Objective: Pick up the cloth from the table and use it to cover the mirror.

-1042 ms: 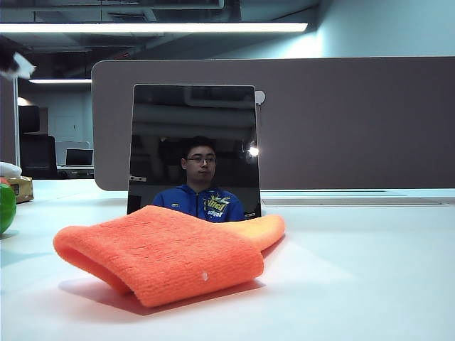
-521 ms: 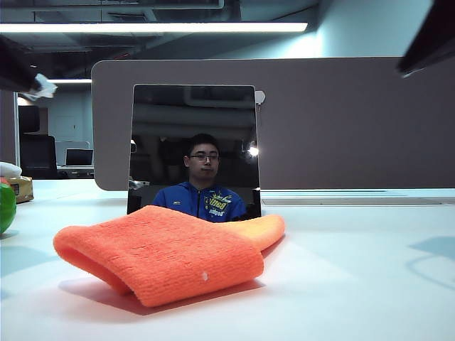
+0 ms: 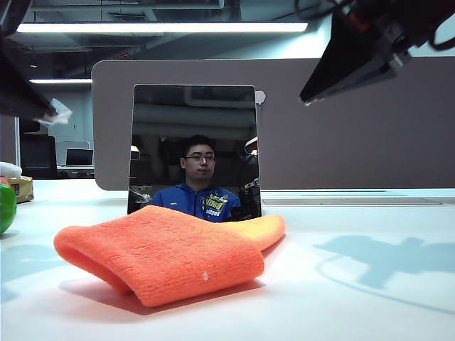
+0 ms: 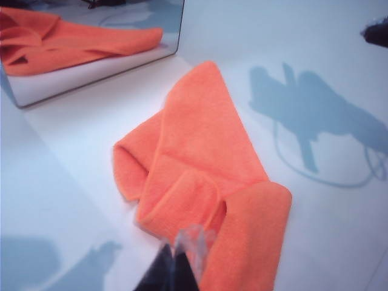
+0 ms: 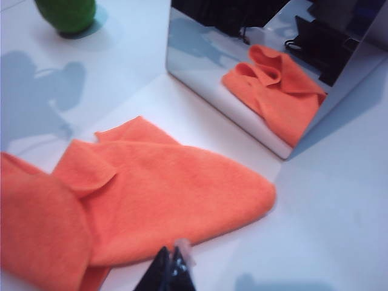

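Exterior view: the cloth (image 3: pixel 167 252) lies folded on the table (image 3: pixel 355 298), long axis running from near left toward the upright mirror (image 3: pixel 194 145) just behind. Above, the left gripper (image 4: pixel 182 254) and right gripper (image 5: pixel 176 260) hover closed, empty, partly cropped.

The table (image 3: pixel 370 298) lay bare to the right of the cloth (image 3: pixel 163 252), giving open passage. The mirror (image 3: pixel 193 145) stood just behind the cloth, blocking the far side. A green object (image 3: pixel 6 206) sat at the left edge.
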